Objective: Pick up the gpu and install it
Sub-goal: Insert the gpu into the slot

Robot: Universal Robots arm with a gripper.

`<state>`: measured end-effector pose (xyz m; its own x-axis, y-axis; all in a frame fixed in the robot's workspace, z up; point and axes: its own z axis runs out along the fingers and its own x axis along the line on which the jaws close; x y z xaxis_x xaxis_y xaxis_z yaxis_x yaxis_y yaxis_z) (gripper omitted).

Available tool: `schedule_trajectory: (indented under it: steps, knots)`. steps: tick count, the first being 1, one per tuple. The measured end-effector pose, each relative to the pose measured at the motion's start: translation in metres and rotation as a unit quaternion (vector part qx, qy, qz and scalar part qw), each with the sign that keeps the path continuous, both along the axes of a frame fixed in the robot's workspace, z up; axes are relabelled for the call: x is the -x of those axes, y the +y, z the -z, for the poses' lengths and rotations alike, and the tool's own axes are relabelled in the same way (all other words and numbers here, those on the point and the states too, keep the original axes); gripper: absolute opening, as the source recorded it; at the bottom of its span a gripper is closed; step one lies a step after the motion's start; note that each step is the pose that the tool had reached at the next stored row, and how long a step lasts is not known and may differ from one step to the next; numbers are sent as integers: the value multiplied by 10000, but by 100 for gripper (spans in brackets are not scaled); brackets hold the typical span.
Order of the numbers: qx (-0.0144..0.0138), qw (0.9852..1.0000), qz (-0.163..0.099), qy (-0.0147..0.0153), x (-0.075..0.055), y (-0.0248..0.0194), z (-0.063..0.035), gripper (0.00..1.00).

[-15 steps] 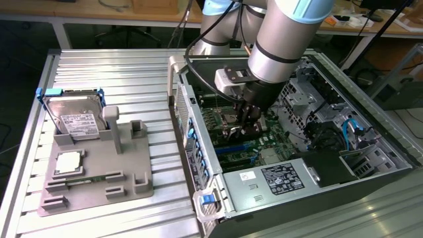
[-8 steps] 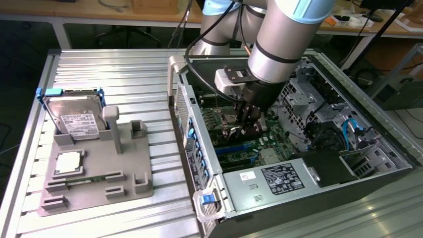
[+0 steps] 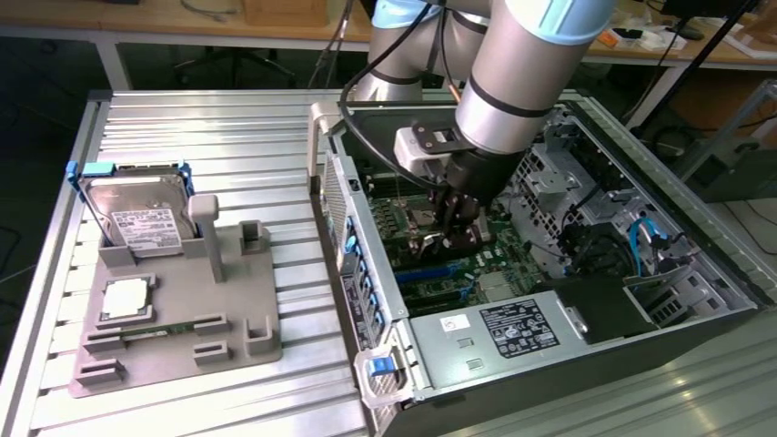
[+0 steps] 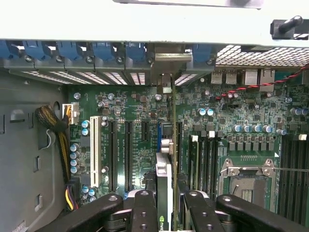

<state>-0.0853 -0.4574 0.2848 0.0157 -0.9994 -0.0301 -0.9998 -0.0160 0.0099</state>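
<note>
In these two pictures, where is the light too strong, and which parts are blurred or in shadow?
Wrist view: the case's top edge is washed out white, while the motherboard is evenly lit and sharp; the gripper fingers are close and soft, clamped on the gpu. Exterior view: the arm shades the motherboard beneath it; the metal table is bright, without hard glare.

Overhead exterior; wrist close above motherboard (image 4: 140, 130).

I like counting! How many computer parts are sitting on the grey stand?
3: a hard drive standing at the far end, a square chip lying in the middle, a memory stick lying at the near end.
</note>
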Motion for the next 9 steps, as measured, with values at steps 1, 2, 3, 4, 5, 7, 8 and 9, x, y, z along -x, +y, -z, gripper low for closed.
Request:
schedule_trajectory:
  steps: [1,2,3,4,5,7,8,9]
  knots:
    - [1,10000,0,0,0,-1,1,27]
    - [3,10000,-1,1,1,-2,4,27]
    - [3,10000,-1,0,4,-2,10,27]
    - [3,10000,-1,0,8,-2,18,27]
    - [3,10000,1,-1,12,-2,27,27]
    - [4,10000,1,-2,22,-2,44,27]
    - [4,10000,2,-2,25,-2,51,27]
    - [3,10000,2,-2,30,-2,60,27]
